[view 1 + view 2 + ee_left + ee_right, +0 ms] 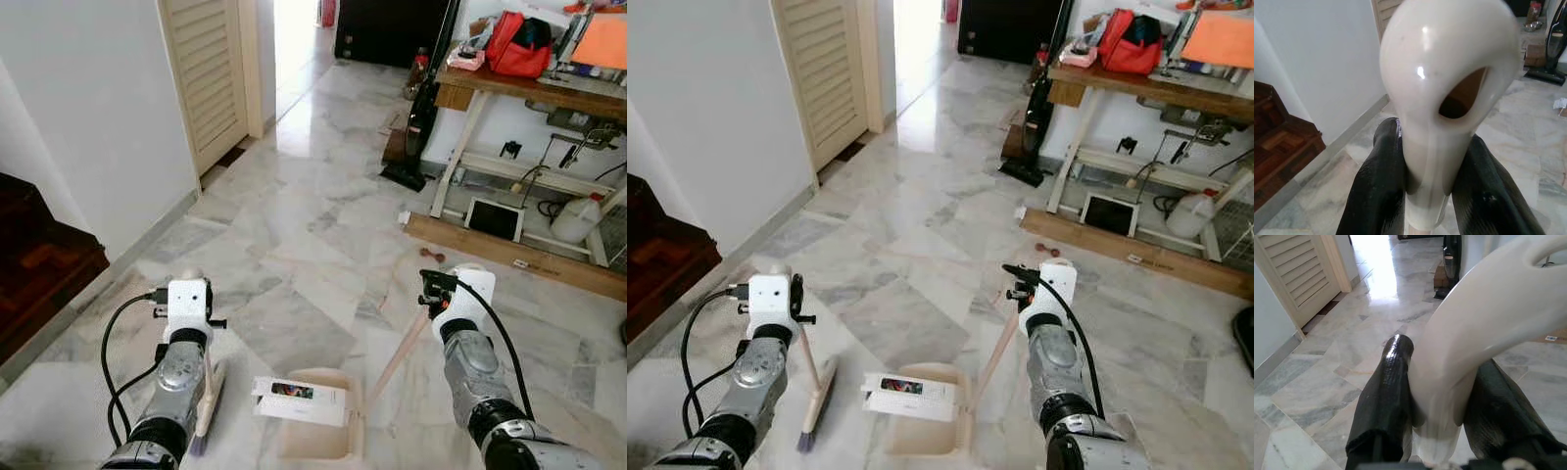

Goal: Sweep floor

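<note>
Marble floor [294, 225] is stretching ahead, dustpan [926, 416] sitting centre. Left claw [1425, 196] is clamping the brush [815, 397] handle's glossy top, bristles just left of the dustpan. Right claw [1442, 411] is squeezing the dustpan's long handle. Both look light, rigid, slippery plastic; gripping below the knobs seems wise.

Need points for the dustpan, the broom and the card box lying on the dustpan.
dustpan [315, 439], left eye view, bare tray floor below the box.
broom [815, 406], right eye view, head near the floor.
card box [911, 396], right eye view, middle of its top face.
</note>
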Controlling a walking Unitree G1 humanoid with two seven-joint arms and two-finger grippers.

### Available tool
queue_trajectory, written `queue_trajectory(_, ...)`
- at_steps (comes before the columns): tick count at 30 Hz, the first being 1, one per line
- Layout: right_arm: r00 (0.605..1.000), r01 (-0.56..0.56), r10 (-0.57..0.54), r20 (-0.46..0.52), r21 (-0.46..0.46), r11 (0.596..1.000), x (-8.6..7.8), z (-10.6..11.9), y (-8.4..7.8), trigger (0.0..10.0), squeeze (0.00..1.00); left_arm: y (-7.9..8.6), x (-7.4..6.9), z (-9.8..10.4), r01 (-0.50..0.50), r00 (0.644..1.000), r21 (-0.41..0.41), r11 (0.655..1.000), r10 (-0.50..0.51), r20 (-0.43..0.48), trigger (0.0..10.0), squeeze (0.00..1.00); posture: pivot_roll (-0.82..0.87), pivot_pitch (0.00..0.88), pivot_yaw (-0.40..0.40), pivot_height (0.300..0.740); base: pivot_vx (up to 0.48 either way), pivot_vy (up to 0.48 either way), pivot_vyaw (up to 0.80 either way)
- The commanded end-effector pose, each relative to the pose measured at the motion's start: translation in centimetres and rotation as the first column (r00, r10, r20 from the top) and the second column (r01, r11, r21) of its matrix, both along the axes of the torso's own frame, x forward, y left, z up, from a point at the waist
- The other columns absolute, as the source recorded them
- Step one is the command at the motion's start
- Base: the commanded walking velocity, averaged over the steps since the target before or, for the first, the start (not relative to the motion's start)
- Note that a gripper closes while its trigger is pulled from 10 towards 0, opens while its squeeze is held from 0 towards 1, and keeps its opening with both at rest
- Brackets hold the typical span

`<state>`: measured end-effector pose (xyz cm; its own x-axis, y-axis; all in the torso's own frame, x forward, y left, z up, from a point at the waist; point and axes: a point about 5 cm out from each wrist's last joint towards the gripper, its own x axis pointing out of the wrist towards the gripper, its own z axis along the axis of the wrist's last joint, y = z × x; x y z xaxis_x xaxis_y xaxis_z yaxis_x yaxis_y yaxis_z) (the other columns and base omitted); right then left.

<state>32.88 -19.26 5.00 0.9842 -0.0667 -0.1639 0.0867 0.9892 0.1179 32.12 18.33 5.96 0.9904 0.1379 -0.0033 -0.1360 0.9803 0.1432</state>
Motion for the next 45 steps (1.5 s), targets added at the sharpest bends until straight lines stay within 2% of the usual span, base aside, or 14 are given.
queue_trajectory(1,0.997,0.025,-0.026,0.068,0.012,1.0,0.8,1.5,-0.3,10.0,0.0,-0.3,0.7,0.8,0.009,1.0,0.004,1.0,-0.009,0.016,10.0,0.0,0.03,0.0,-0.044,0.74,0.0,0.0,0.0)
queue_trajectory(9,0.998,0.032,-0.034,0.058,0.038,0.999,1.3,1.7,0.4,10.0,0.0,-0.3,1.5,1.5,0.024,0.999,0.019,1.0,-0.024,0.028,10.0,0.0,0.05,0.0,-0.04,0.74,0.0,0.0,0.0)
queue_trajectory(18,0.998,0.026,-0.028,0.06,0.039,0.999,1.3,1.7,1.0,10.0,0.0,0.8,0.7,1.1,-0.018,0.999,0.007,1.0,0.018,0.048,10.0,0.0,0.07,0.0,-0.049,0.74,0.0,0.0,0.0)
queue_trajectory(23,0.998,0.026,-0.028,0.059,0.047,0.999,1.2,1.6,1.0,10.0,0.0,1.0,-0.5,0.2,-0.029,0.998,0.008,1.0,0.029,0.051,10.0,0.0,0.08,0.0,-0.059,0.74,0.0,0.0,0.0)
queue_trajectory(26,0.998,0.026,-0.029,0.056,0.048,0.999,1.1,1.4,1.0,10.0,0.0,1.0,-1.6,-0.3,-0.038,0.996,0.01,0.999,0.037,0.082,10.0,0.0,0.08,0.0,-0.063,0.74,0.0,0.0,0.0)
queue_trajectory(33,0.996,0.033,-0.037,0.084,0.045,0.998,0.8,1.4,0.7,10.0,0.0,0.2,-3.3,-0.4,-0.019,0.987,0.027,0.999,0.015,0.158,10.0,0.0,0.08,0.0,-0.077,0.74,0.0,0.0,0.0)
queue_trajectory(36,0.995,0.029,-0.033,0.091,0.04,0.999,0.8,1.5,0.7,10.0,0.0,0.3,-3.7,-0.5,-0.031,0.986,0.037,0.999,0.025,0.164,10.0,0.0,0.08,0.0,-0.079,0.74,0.0,0.0,0.0)
queue_trajectory(39,0.996,0.005,-0.006,0.094,0.014,1.0,0.3,1.0,0.9,10.0,0.0,0.4,-4.7,-0.8,-0.043,0.985,0.047,0.998,0.035,0.169,10.0,0.0,0.08,0.0,-0.084,0.74,0.0,0.0,0.0)
queue_trajectory(45,0.996,0.001,-0.001,0.084,0.006,1.0,-0.2,0.5,0.9,10.0,0.0,1.0,-5.7,-0.1,-0.077,0.975,0.061,0.995,0.063,0.213,10.0,0.0,0.07,0.0,-0.083,0.74,0.0,0.0,0.0)
